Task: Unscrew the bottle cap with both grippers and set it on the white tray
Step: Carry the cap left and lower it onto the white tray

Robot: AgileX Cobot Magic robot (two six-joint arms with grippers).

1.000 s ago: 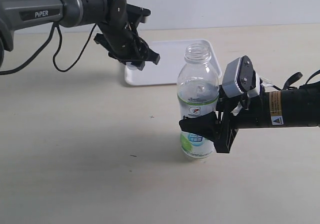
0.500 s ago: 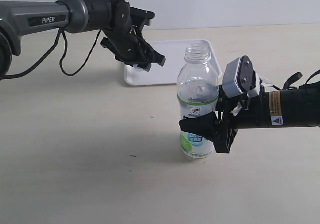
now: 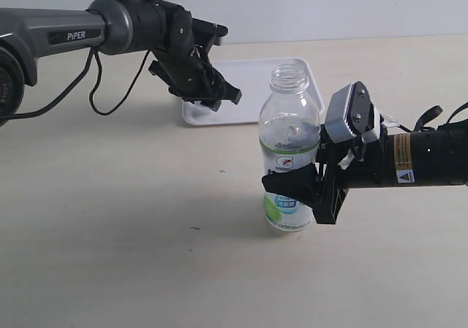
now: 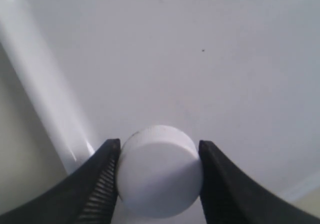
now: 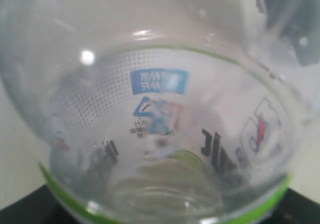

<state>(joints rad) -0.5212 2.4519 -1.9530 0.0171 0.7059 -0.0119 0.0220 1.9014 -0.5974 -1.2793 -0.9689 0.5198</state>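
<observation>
Left gripper (image 3: 218, 94): fingers clamped on either side of the bottle cap (image 4: 159, 171), over the white tray (image 3: 256, 79), close to its rim; contact with the tray cannot be told.
Bottle (image 3: 289, 134): upright on the table (image 3: 110, 233), neck uncapped, near the tray.
Right gripper (image 3: 303, 193): closed around the bottle's labelled lower body.

exterior view: bottle cap (image 4: 159, 171) indistinct within left gripper (image 3: 221, 98); right wrist view: bottle (image 5: 160, 109) blurred, cropped.

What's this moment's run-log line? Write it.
left gripper: holds small round white plastic cap over flat white tray | right gripper: clamps clear plastic bottle, neck open
</observation>
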